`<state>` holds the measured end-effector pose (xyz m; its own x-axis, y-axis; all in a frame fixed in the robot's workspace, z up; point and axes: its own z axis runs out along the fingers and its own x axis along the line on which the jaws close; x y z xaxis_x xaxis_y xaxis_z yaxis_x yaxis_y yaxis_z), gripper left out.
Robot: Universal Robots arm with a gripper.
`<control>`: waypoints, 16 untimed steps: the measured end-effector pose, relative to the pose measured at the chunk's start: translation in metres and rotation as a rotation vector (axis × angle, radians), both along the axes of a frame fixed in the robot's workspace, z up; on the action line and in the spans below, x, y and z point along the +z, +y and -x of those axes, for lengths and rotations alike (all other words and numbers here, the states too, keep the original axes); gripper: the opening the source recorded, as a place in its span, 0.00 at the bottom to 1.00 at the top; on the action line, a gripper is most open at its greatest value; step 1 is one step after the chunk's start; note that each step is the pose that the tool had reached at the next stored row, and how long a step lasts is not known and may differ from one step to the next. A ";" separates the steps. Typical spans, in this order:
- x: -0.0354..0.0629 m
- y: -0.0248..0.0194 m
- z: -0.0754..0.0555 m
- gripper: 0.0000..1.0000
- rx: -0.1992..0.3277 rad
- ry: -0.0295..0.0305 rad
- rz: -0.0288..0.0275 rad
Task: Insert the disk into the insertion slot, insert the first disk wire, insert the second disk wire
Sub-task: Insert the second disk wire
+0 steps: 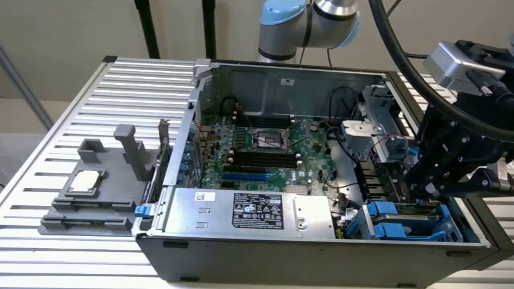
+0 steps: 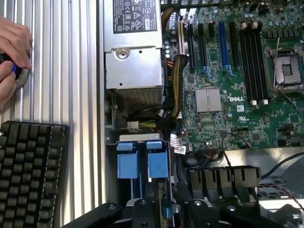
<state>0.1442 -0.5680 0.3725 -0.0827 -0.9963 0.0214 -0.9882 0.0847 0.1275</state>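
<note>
At the lower right of the exterior view, the disk (image 1: 405, 220) sits in its blue carrier inside the bay at the near right corner of the open computer case (image 1: 321, 265). The black gripper (image 1: 437, 180) hangs just above it; its jaws are part open. Left of the bay lies the silver power supply (image 1: 249, 211), with the green motherboard (image 1: 265, 150) beyond. In the wrist view, a hand (image 2: 12, 52) rests on the ribbed worktop (image 2: 61, 71) above a keyboard (image 2: 28, 171).
</note>
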 end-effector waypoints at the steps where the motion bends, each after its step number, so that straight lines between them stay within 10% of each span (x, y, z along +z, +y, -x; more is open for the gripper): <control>1: -0.0008 0.0000 -0.001 0.33 0.000 0.0003 -0.0001; 16: -0.0059 0.0002 -0.002 0.16 0.000 0.0006 -0.0006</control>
